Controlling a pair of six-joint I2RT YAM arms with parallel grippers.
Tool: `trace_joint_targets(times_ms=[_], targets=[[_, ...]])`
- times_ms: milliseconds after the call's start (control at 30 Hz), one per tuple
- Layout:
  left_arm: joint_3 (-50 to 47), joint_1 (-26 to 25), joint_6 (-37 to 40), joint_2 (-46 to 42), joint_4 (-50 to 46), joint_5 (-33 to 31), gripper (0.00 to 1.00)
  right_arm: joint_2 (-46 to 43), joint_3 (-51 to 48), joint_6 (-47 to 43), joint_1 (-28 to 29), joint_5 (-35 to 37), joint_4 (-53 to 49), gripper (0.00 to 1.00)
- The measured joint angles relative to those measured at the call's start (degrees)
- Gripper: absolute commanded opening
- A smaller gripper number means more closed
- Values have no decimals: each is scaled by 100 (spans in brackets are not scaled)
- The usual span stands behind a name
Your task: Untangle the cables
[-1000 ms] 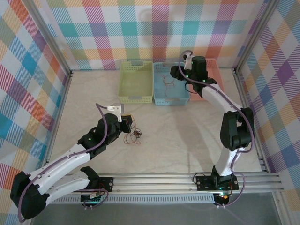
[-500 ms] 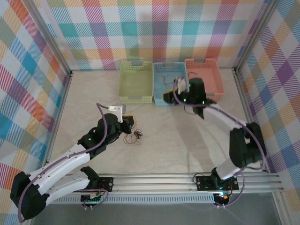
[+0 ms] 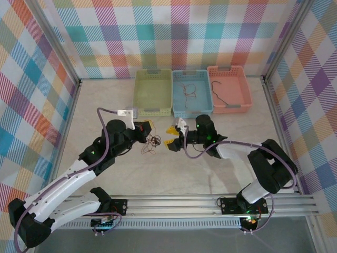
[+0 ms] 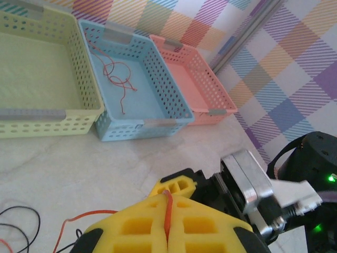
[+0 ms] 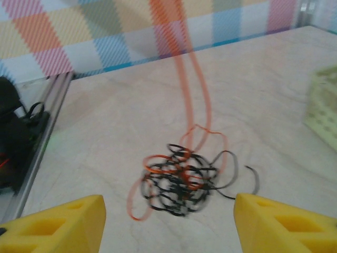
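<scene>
The counter (image 3: pixel 210 168) is smooth, matt and stone-look. The blue basket (image 3: pixel 202 103) is perforated, faintly glossy plastic, like the green basket (image 3: pixel 152 93) and pink basket (image 3: pixel 237 87) flanking it. The cables (image 3: pixel 151 143) before it are thin, smooth-coated wire. The left claw (image 4: pixel 167 205) is matt yellow moulded plastic.

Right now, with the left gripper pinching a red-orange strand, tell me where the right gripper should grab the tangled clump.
Probably the loose black loop sticking out of the clump, approached low from the right gripper's own side. The red-orange strand rises away toward the left gripper, so an opposing pull looks likeliest to loosen it.
</scene>
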Motion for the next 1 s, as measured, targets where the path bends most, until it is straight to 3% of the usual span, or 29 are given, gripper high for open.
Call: trace_joint_targets(times_ms=[233,400,800,1000], targets=[[-387,0,0,-44,-4,83,0,122,-48,-254,297,-138,299,68],[-389,0,-2,-107,85,256,0,317,114,-251,413,-70,404,63],[-400,0,-17,-197,129,531,0,566,267,61,544,422,787,45],[-400,0,-24,-125,129,697,0,649,404,157,586,533,787,29]])
